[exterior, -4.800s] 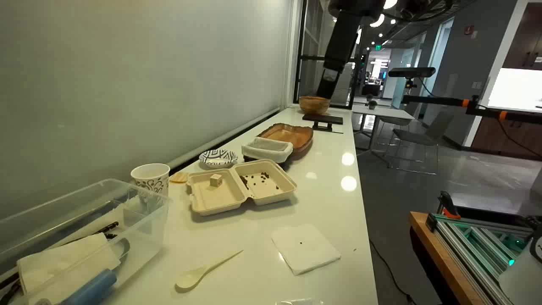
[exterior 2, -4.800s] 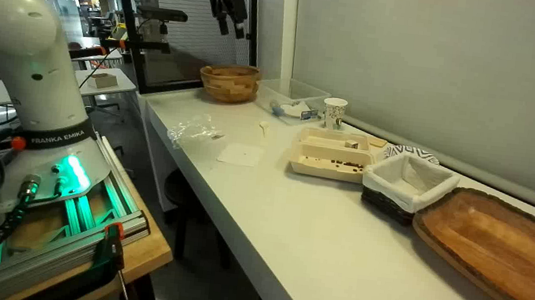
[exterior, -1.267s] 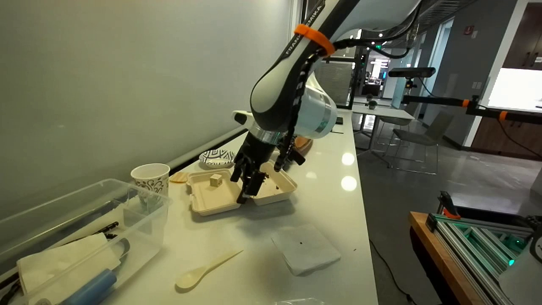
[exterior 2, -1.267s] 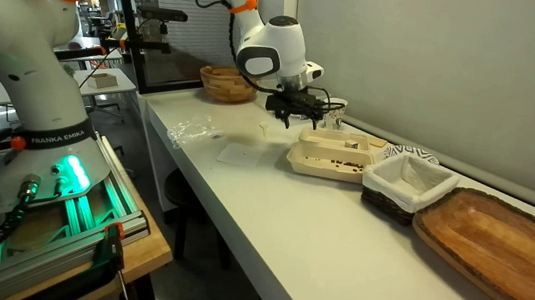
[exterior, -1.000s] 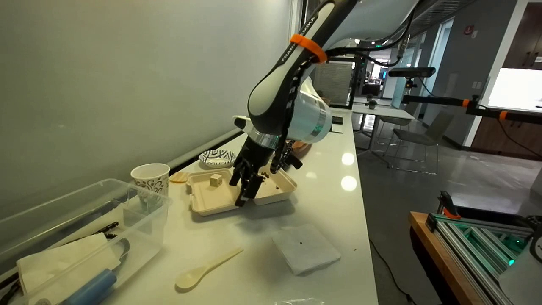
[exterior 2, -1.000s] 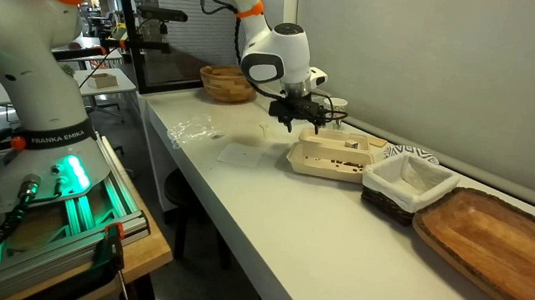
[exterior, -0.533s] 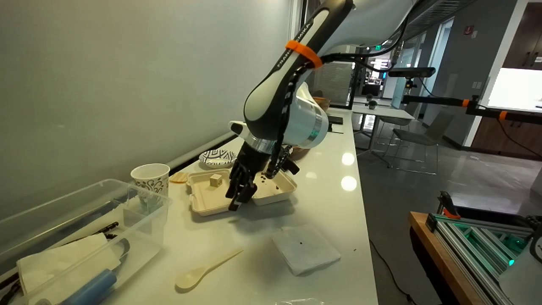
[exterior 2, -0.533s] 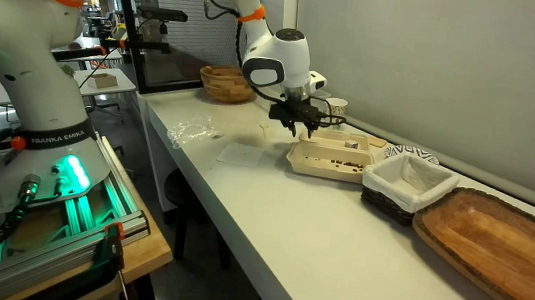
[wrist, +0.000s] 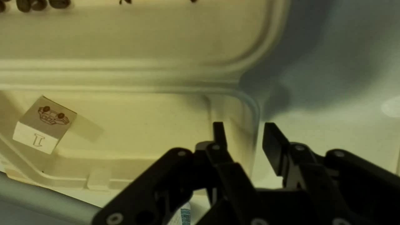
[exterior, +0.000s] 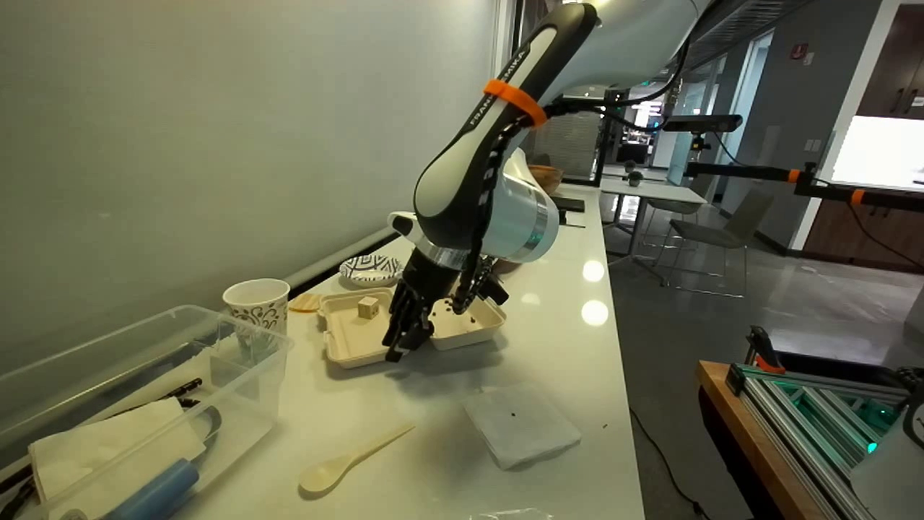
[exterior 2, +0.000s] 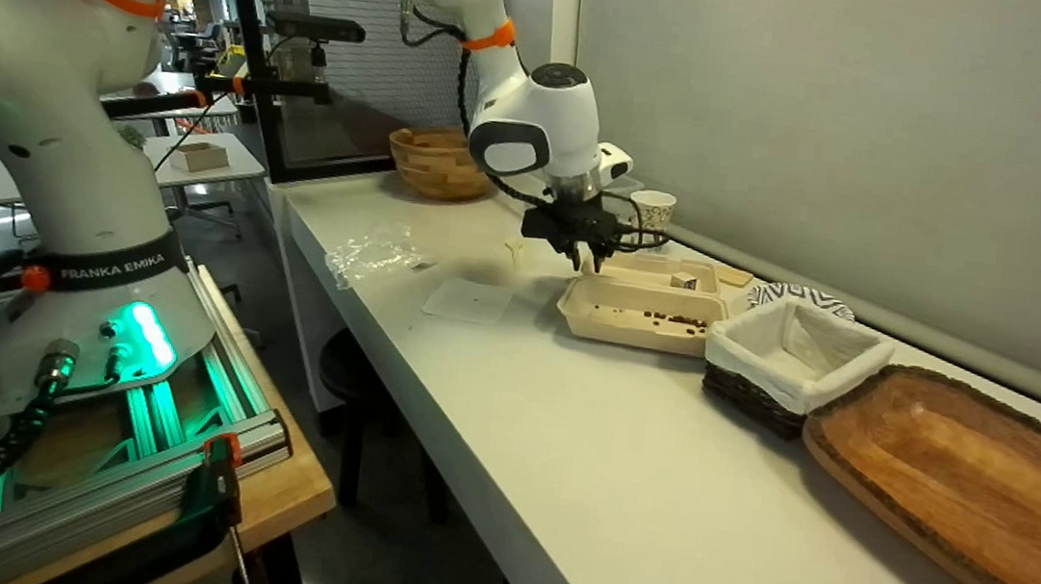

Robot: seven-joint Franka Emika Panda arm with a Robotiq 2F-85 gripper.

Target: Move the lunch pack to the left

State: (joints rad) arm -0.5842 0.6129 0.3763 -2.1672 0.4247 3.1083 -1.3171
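The lunch pack [exterior: 354, 338] is a beige clamshell box lying unfolded on the white counter, shown in both exterior views. Dark food bits lie in one half [exterior 2: 619, 325], and a small printed cube [wrist: 45, 123] sits in the other. My gripper [wrist: 243, 125] points down at the end wall of the cube's half. In the wrist view one finger [wrist: 219, 134] is over the inside of that tray and the opposite finger [wrist: 275, 145] is outside the rim. A gap shows on both sides of the rim, so the jaws are partly open. Whether the fingertips reach below the rim is unclear.
A clear plastic bin [exterior: 245, 404] and a paper cup [exterior: 258, 303] stand near the wall. A spoon [exterior: 339, 466] and a white napkin [exterior: 521, 425] lie on the counter. A cloth-lined basket [exterior 2: 800, 350] and wooden tray [exterior 2: 975, 475] adjoin the pack.
The arm has come over the pack from elsewhere. In the last second my gripper has lowered towards the pack's end rim and its fingers have drawn closer together. The pack has stayed put.
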